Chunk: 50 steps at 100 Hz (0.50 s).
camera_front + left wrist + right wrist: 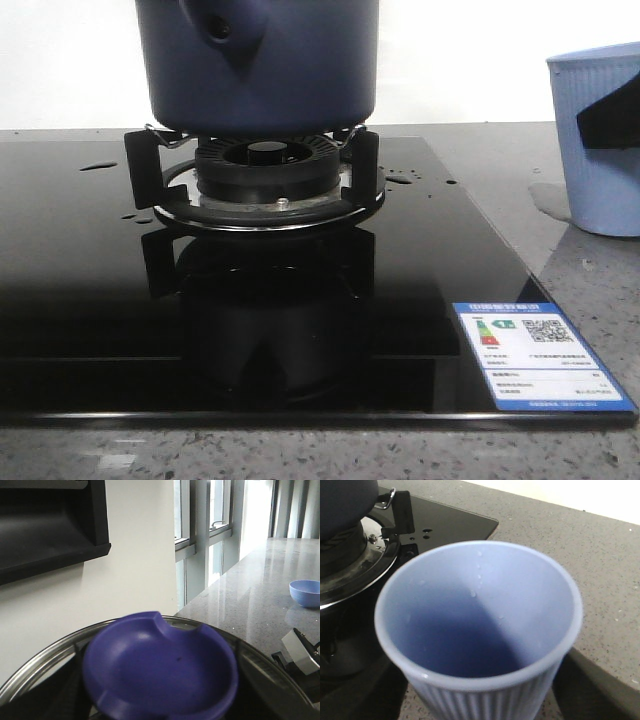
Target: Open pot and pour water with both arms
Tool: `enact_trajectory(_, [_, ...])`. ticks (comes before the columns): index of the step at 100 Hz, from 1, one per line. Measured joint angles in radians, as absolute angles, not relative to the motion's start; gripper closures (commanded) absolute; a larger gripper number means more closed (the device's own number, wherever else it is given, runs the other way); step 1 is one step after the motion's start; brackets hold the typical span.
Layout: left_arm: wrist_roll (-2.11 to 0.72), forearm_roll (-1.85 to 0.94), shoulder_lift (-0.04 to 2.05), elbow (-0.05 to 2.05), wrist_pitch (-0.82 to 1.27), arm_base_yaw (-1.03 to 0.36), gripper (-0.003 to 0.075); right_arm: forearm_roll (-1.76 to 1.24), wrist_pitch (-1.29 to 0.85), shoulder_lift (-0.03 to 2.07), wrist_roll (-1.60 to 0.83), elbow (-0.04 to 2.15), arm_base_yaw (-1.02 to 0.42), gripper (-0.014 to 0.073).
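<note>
I have the pot (256,62) sitting on the burner (266,172) of the black glass cooktop (90,300), its stubby handle socket (222,30) facing the front camera. From my left wrist camera I look down on a purple-blue knob (160,666) seated on a glass lid with a metal rim (35,672); it fills the lower part of the view, so I judge the left claw is at or around the knob, and its dark, blurred fingers show on both sides, closed on it. My right wrist camera is filled by the pale blue ribbed cup (479,625), mouth up and apparently empty apart from droplets; the front view shows a dark part against its wall (610,125), so the right claw seems to be holding it, though I cannot confirm the grip. The cup stands on the stone surface (560,250) just beside the cooktop. I read this as the step of setting the emptied cup back down. Next I need to let go of the cup with my right claw.
</note>
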<state>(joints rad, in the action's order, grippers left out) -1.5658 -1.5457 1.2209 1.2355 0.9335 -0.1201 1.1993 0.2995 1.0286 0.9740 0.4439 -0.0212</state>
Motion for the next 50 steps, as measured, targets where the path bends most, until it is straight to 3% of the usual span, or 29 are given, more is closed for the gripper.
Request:
enact_trajectory(5, [-1.566,-1.546,1.221,1.235,0.938,-0.12,0.0459,1.199,0.288,1.022,0.974,0.444,-0.021,0.0019])
enact_trajectory(15, [-1.566,-1.542,1.221,1.235,0.948,-0.12,0.0459,1.199,0.244,0.994,0.976,0.44,-0.021,-0.005])
enact_trajectory(50, [-1.566,-1.538,1.251,1.204,0.951,-0.124,0.0459,1.198,0.127,0.739,0.982,0.441,-0.021,-0.0052])
